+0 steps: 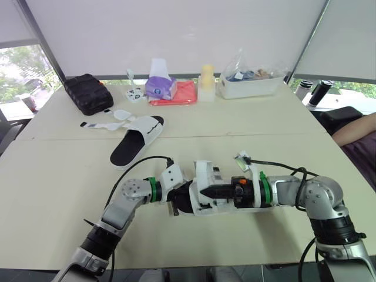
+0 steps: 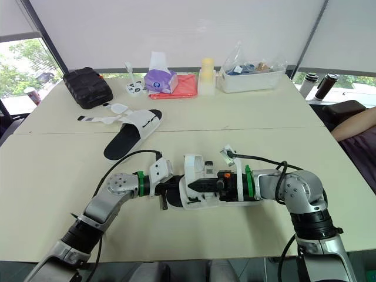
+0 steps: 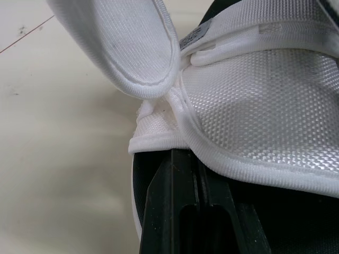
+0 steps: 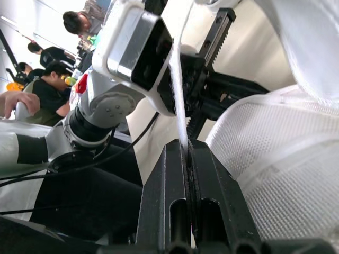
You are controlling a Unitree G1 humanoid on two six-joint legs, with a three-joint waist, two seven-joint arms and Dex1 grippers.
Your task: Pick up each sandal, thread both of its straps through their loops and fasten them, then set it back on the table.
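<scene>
One white sandal with a black footbed (image 1: 202, 202) is held just above the table's front centre, between both grippers. My left gripper (image 1: 176, 202) is shut on the sandal's sole edge, under the white mesh upper (image 3: 265, 121). From the other side, my right gripper (image 1: 202, 191) is shut on a thin white strap (image 4: 177, 90) that rises from its fingertips (image 4: 175, 151). A wider strap flap (image 3: 132, 47) curls loose over the upper. The second sandal (image 1: 138, 140) lies at the back left, its straps (image 1: 103, 124) spread out unfastened.
Along the far edge stand a black case (image 1: 88, 93), a purple tissue pack (image 1: 160, 87) on a red cloth (image 1: 182, 94), a cream bottle (image 1: 206, 81) and a clear box (image 1: 249, 83). A person's arm (image 1: 355, 129) rests at the right.
</scene>
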